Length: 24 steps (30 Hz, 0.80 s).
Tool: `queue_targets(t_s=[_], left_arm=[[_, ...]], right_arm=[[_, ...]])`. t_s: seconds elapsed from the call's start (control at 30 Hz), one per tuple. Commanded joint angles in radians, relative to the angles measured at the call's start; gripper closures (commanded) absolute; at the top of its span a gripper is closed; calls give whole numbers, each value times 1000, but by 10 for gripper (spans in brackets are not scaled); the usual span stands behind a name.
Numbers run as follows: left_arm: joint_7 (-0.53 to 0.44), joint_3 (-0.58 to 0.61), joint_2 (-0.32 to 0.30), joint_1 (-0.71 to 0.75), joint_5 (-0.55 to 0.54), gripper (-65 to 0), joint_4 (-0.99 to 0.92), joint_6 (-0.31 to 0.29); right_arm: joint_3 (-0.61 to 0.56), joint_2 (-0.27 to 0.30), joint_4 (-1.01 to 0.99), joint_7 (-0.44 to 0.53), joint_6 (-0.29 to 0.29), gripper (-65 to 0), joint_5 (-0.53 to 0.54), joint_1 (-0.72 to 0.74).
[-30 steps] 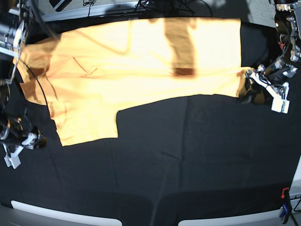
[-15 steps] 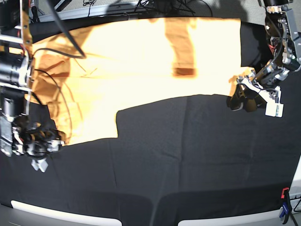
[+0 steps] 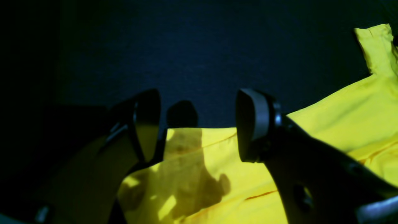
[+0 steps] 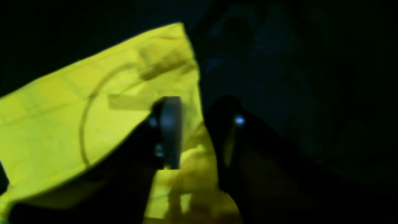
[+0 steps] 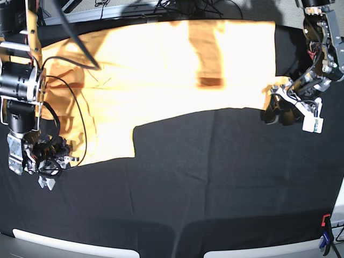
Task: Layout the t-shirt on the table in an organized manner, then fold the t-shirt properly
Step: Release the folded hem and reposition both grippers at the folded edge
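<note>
I have the t-shirt (image 5: 161, 75) spread along the far edge of the table (image 5: 215, 183), one sleeve hanging toward the near side at the base view's left end. In the last second my right gripper (image 4: 192, 133) has travelled from bare black cloth beside that sleeve onto its corner, and its jaws have narrowed from wide apart to partway. In the right wrist view they straddle the yellow edge, cloth lying flat below them, and the pinch has yet to close. My left gripper (image 3: 199, 124) has barely shifted. It sits at the shirt's hem corner at the opposite end, jaws part open, fabric lying under and between them with nothing gripped. I read this as the pickup for straightening or the first fold: the right side is committing and the left is lagging. I want both corners held before either arm lifts.
</note>
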Motion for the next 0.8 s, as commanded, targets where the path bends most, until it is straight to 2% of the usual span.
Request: queue_targets(t_s=[0.0, 0.07, 0.13, 0.2, 0.33, 0.53, 0.6, 0.7, 0.73, 0.77], left_arm=[[-24, -5, -14, -11, -18, -354, 21, -5], [-24, -5, -14, -11, -17, -354, 21, -5], [-24, -5, -14, -11, -16, -354, 21, -5], [-24, -5, -14, -11, -16, -354, 21, -5], [-28, -5, -14, -10, -16, -354, 20, -5], [-31, -5, -14, -8, -16, -354, 20, -5], [-31, -5, -14, -8, -16, -354, 20, -5], [-31, -5, -14, -8, -20, -354, 20, -3], [-31, -5, -14, -8, -19, -354, 20, -3], [-29, -5, -14, -7, -19, -354, 20, -3]], right_arm=[[3, 11, 9, -18, 30, -107, 1, 30], [3, 11, 18, -16, 82, -36, 1, 31], [3, 13, 48, -17, 177, -28, 1, 28], [3, 19, 98, -40, 178, -28, 19, 24], [3, 42, 249, -135, 178, -27, 125, -26], [3, 66, 665, -233, 178, -13, 262, -259], [4, 79, 811, -217, 178, -13, 287, -351], [14, 93, 902, -101, 178, -17, 265, -416], [16, 93, 896, -84, 178, -37, 239, -415], [16, 93, 884, -74, 178, -83, 209, -412]])
